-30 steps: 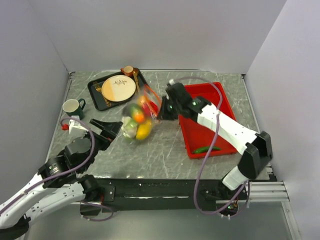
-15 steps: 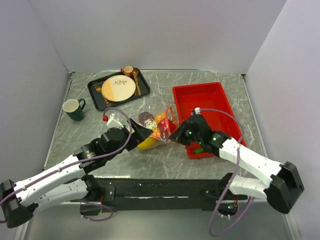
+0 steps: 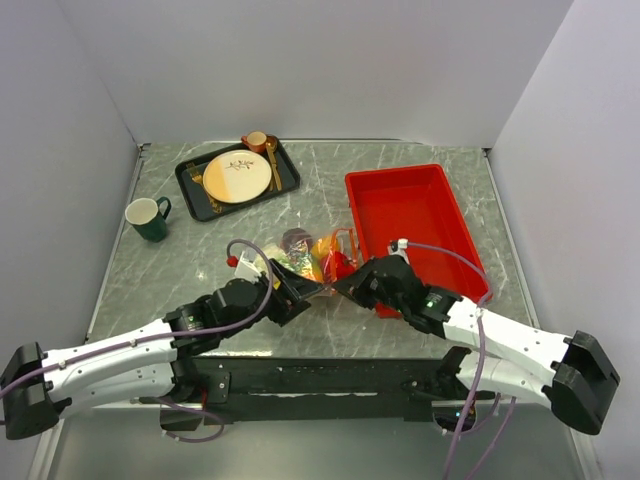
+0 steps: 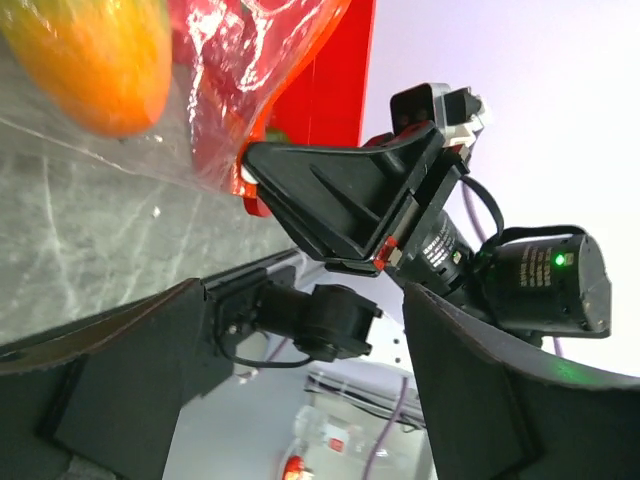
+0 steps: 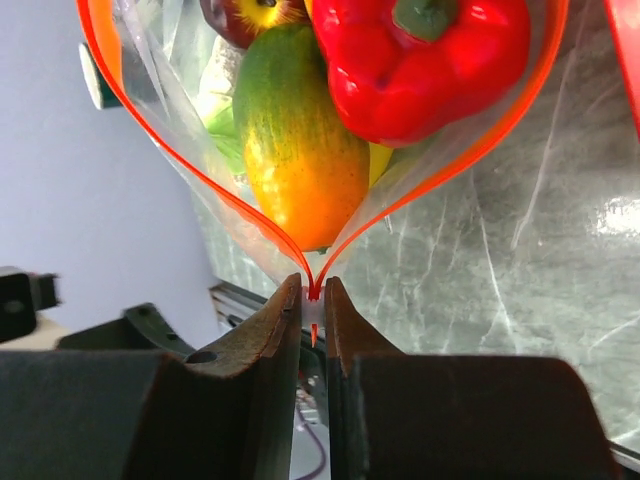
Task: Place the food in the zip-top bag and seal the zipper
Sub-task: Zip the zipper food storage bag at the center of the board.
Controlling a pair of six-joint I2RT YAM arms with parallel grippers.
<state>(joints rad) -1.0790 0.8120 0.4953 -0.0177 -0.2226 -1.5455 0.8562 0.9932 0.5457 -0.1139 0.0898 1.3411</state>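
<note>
A grey marbled table [image 3: 330, 180] is seen from above, with two robot arms reaching in from the near edge toward a clear zip-top bag [image 3: 318, 262]. The bag is laid near the middle of the table, just beside the left wall of a red tray [image 3: 410, 215]. Toy food is packed inside it: a red pepper [image 5: 430, 60], a red-green mango [image 5: 295, 150] and a dark purple fruit [image 5: 250, 15] are shown through the mouth in the right wrist view. The mouth is spread into a loop, and its orange-red zipper [image 5: 316, 283] is pinched at the near end between the pressed-together fingers of the right gripper [image 5: 312, 310]. The left gripper [image 3: 292, 292] is placed just left of the right one, at the bag's near edge, with its fingers spread and nothing held between them. A plate [image 3: 238, 176] on a black tray [image 3: 288, 170] and a green mug [image 3: 150, 218] are set at the far left.
</note>
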